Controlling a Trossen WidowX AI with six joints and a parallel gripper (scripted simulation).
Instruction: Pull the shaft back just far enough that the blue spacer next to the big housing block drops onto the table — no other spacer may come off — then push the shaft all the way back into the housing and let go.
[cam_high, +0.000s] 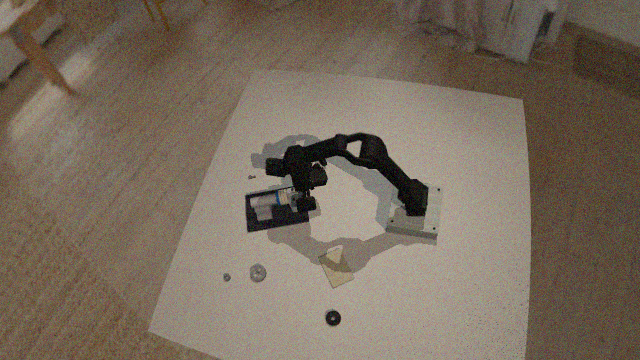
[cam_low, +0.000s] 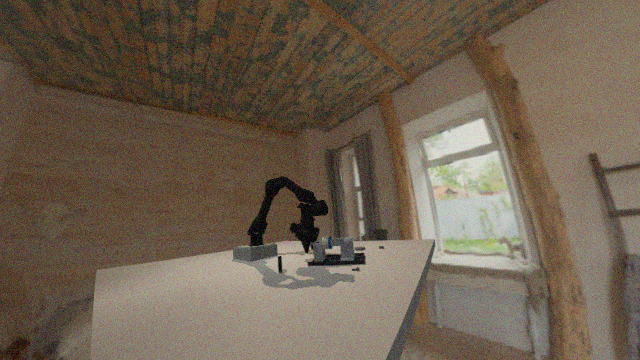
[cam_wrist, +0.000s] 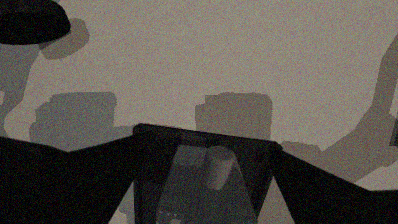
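A dark base plate (cam_high: 292, 218) (cam_low: 336, 262) (cam_wrist: 147, 175) carries the pale big housing block (cam_high: 263, 212) (cam_low: 346, 250) and a smaller grey block (cam_low: 318, 252). The blue spacer (cam_high: 279, 198) (cam_low: 328, 242) is up between the blocks, beside the big one. A cream spacer (cam_high: 285, 196) is next to it. The shaft is hard to make out; its near end is hidden by the arm in the top view. My gripper (cam_low: 306, 250) (cam_wrist: 211, 146) is open and empty at the small-block end. Its fingers stand wide in the wrist view, with the plate beyond them.
A grey ring (cam_high: 253, 274), a small grey part (cam_high: 227, 277), a yellowish plate (cam_high: 338, 278) and a black ring (cam_high: 333, 323) lie in front. A tiny part (cam_high: 251, 177) lies behind the base plate. The robot's own base (cam_high: 433, 222) (cam_low: 255, 251) stands at the other side.
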